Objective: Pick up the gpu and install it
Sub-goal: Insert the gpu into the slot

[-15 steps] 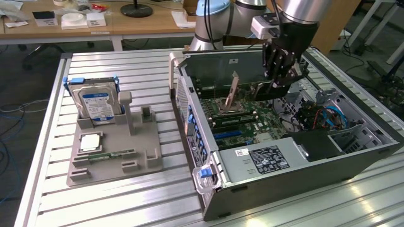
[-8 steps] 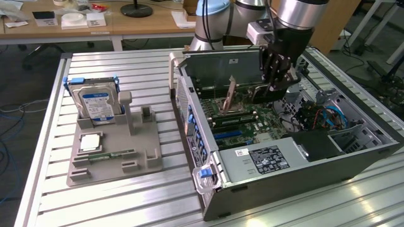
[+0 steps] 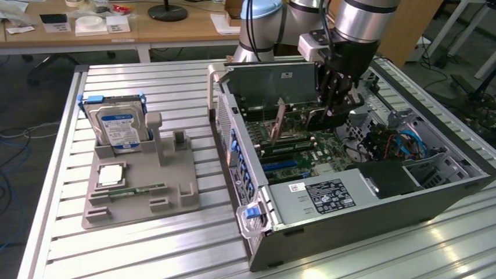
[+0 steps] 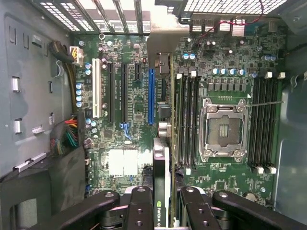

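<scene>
The gpu (image 4: 162, 158) is a thin card seen edge-on, with a green logo near my fingers and its silver bracket toward the case's rear wall. My gripper (image 4: 164, 207) is shut on it, one black finger (image 4: 139, 207) on each side. The card hangs inside the open computer case (image 3: 364, 224), just above the motherboard (image 4: 129, 129), beside the long blue slot (image 4: 151, 96) and slightly toward the memory slots. In the exterior view the gpu (image 3: 280, 123) stands on edge over the board, with my gripper (image 3: 335, 107) reaching down into the case.
An empty processor socket (image 4: 224, 127) with memory slots (image 4: 186, 120) on both sides lies beside the card. Cable bundles (image 4: 67, 136) sit at the board's edge. Outside the case, a grey holder (image 3: 139, 192) carries a hard drive (image 3: 118, 125) and a memory stick (image 3: 136, 190).
</scene>
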Robot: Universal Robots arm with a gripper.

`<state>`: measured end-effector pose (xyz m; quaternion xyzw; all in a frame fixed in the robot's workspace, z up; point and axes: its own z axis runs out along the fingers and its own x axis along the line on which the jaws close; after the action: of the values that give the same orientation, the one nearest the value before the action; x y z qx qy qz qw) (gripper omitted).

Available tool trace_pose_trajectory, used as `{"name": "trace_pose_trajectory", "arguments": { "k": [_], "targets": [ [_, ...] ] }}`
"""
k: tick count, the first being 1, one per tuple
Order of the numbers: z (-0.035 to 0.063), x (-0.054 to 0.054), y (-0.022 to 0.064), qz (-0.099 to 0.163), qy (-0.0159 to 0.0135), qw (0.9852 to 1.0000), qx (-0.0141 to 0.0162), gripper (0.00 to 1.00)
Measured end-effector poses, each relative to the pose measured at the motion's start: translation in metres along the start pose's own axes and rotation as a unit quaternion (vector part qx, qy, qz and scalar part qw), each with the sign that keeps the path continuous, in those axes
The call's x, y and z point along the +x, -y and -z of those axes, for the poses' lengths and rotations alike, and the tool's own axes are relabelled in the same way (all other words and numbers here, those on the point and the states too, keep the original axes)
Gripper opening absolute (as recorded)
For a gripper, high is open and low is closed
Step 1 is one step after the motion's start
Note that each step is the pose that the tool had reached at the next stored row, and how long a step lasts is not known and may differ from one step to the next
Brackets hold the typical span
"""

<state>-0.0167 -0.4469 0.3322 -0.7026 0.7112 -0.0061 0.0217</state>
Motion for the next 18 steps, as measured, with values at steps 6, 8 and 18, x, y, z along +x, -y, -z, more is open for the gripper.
{"name": "trace_pose_trajectory", "arguments": {
  "k": [6,8,18],
  "targets": [
    [-0.0005,0.0001,-0.0002,0.000,0.0002,1.0000,0.0003,0.27],
    [-0.0007,0.0009,-0.0004,0.000,0.0002,1.0000,0.0003,0.27],
    [-0.0040,0.0012,-0.0012,0.000,0.0002,1.0000,0.0088,0.27]
  ]
}}
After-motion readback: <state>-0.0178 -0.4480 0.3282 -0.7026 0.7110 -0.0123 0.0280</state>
